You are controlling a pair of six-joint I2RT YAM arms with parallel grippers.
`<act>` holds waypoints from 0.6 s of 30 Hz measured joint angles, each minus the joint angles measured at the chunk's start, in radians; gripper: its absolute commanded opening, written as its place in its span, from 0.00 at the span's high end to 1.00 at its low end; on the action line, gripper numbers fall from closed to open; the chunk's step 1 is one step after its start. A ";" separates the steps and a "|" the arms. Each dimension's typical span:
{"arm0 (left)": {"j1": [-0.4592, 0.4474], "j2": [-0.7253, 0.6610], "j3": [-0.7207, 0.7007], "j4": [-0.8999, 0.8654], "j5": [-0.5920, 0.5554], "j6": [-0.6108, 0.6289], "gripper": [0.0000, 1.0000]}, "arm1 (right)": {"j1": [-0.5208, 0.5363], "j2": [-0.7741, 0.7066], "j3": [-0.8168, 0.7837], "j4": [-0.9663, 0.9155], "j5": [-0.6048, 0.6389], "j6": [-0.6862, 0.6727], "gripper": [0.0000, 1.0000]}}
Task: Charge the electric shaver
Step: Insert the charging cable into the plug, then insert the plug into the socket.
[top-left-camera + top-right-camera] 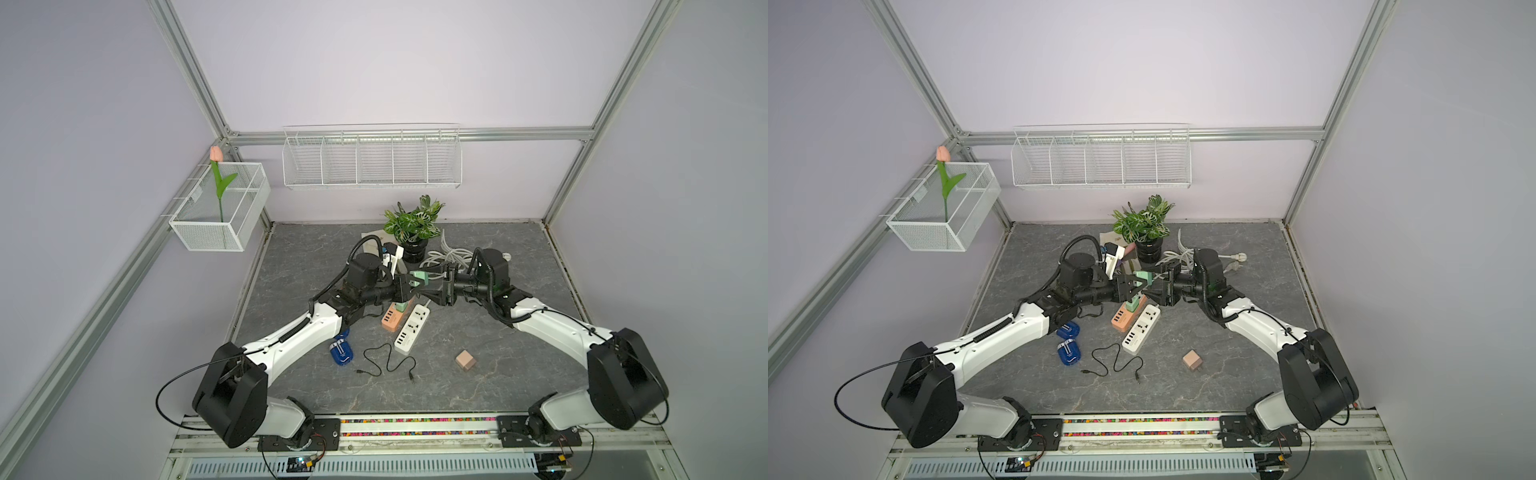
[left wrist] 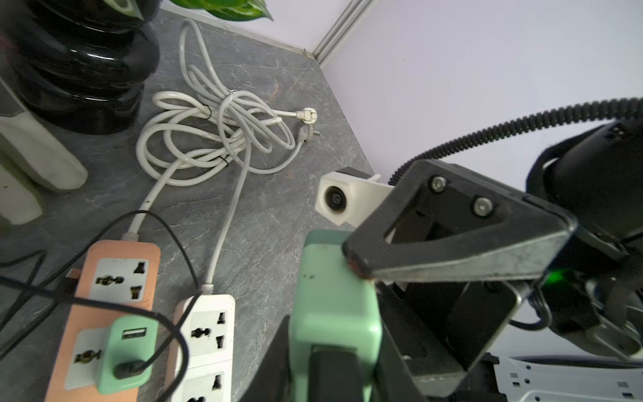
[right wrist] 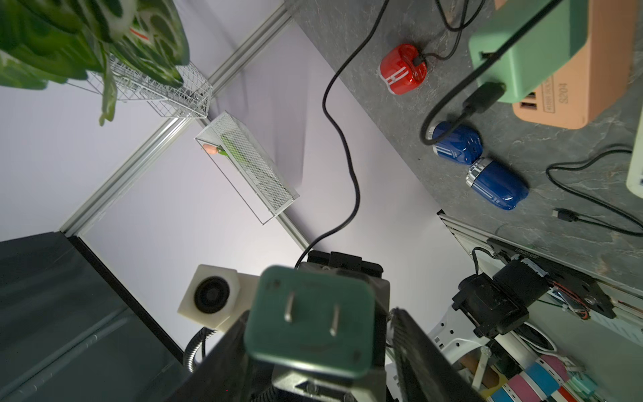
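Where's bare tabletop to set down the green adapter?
Bare: tabletop right of the pink cube; the far-left corner; the front strip along the rail. Crowded: centre, with orange strip, white strip, blue shavers, black cable, plant pot, white cords.

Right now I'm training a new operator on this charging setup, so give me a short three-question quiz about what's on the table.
1. True or false: the orange power strip already carries a plugged-in green adapter.
2. How many blue shavers lie on the table? A one, B two, C four.
3. Fill in: the mid-air adapter shows ___ metal prongs.
Key: 1 true; 2 B; 3 two.
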State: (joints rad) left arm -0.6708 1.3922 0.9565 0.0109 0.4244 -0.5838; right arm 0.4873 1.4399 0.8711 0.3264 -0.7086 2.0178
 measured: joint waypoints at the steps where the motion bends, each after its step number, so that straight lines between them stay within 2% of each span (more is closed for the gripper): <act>1: 0.003 -0.008 0.003 -0.018 -0.011 -0.002 1.00 | -0.007 -0.017 0.001 -0.027 0.006 -0.022 0.24; 6: 0.016 -0.046 0.056 -0.125 -0.063 -0.008 1.00 | -0.079 -0.091 0.042 -0.204 0.038 -0.167 0.20; 8: 0.020 -0.051 0.101 -0.186 -0.078 0.002 1.00 | -0.115 -0.116 0.089 -0.334 0.060 -0.282 0.20; 12: 0.016 -0.027 0.246 -0.379 -0.097 0.070 1.00 | -0.157 -0.126 0.281 -0.649 0.143 -0.592 0.20; 15: -0.017 0.027 0.360 -0.549 -0.145 0.146 1.00 | -0.158 -0.135 0.374 -0.798 0.193 -0.777 0.20; 18: -0.060 0.109 0.434 -0.710 -0.185 0.197 1.00 | -0.158 -0.153 0.387 -0.902 0.224 -0.900 0.21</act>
State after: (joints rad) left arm -0.7311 1.5009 1.3903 -0.6994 0.2390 -0.3866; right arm 0.3298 1.2865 1.2583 -0.5758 -0.4850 1.1179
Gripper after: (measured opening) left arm 0.272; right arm 0.796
